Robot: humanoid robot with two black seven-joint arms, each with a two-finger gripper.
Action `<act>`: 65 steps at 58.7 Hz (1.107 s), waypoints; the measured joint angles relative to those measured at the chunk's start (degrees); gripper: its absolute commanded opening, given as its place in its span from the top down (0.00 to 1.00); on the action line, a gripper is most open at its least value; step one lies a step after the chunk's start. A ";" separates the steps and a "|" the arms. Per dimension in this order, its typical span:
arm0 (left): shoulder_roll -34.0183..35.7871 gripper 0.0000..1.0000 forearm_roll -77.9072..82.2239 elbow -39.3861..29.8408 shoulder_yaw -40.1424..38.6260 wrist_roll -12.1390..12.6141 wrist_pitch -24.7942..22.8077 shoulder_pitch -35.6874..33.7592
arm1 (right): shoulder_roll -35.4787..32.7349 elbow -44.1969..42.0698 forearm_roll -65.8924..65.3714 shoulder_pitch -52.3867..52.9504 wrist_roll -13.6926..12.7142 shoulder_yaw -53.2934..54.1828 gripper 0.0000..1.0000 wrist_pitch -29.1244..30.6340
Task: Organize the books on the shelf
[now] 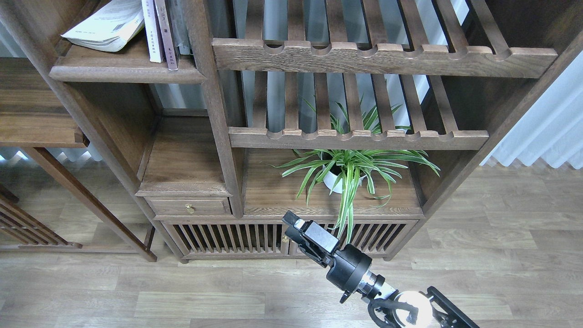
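Note:
The dark wood plank shelf (123, 73) with a rounded front edge is at the top left. A large white paperback (102, 25) lies tilted on it, its top cut off by the frame edge. Thin pale upright volumes (157, 34) stand right of it. The dark red and yellow-green books are out of view. My right gripper (295, 224) hangs low at centre, in front of the cabinet base and far below the shelf. It holds nothing that I can see, and its fingers cannot be told apart. My left gripper is out of view.
Two slatted racks with scalloped rails (364, 57) (360, 139) fill the right half of the unit. A potted spider plant (339, 175) stands under them. A small drawer with a brass knob (189, 208) sits low left. A side table (36, 114) stands at the far left.

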 measured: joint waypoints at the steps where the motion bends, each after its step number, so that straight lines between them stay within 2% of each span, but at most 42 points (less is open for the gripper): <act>1: 0.00 1.00 0.21 0.14 0.02 0.00 0.00 0.00 | 0.00 0.02 0.00 0.00 0.00 -0.01 0.01 0.00; 22: -1.83 1.00 5.71 2.23 2.68 0.19 0.00 0.00 | 0.00 0.26 -0.01 0.00 -0.07 -0.05 0.01 0.00; 65: -14.66 1.00 23.64 8.15 2.28 -0.01 0.00 -0.38 | 0.00 0.53 -0.01 0.09 0.02 0.05 0.01 0.00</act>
